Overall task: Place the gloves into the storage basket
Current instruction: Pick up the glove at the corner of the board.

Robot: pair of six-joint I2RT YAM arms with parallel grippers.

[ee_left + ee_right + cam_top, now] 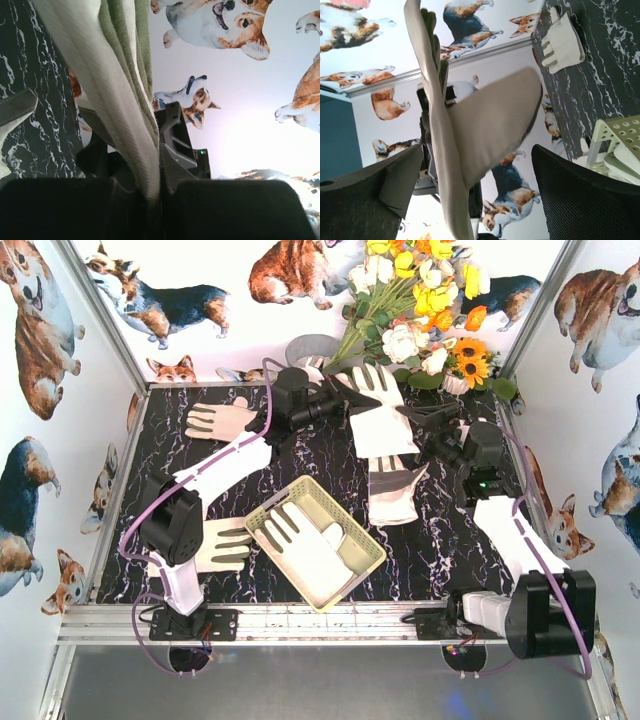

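Note:
My left gripper (338,400) is shut on a cream-white glove (378,410) and holds it up at the back middle. The left wrist view shows the glove's fabric (127,115) pinched between my left gripper's (161,175) jaws. My right gripper (422,422) is open at the glove's right side. In the right wrist view the held glove (490,120) hangs between my right gripper's (477,167) spread fingers, which do not clamp it. The pale yellow-green storage basket (362,530) sits front centre with one glove (305,545) inside. Other gloves lie at far left (218,421), by the left arm's base (226,545) and right of centre (393,492).
A grey metal bucket (308,346) and a bunch of artificial flowers (425,300) stand at the back edge. Corgi-printed walls close in the left, right and back sides. The basket's corner (617,135) and a glove on the table (563,44) show in the right wrist view.

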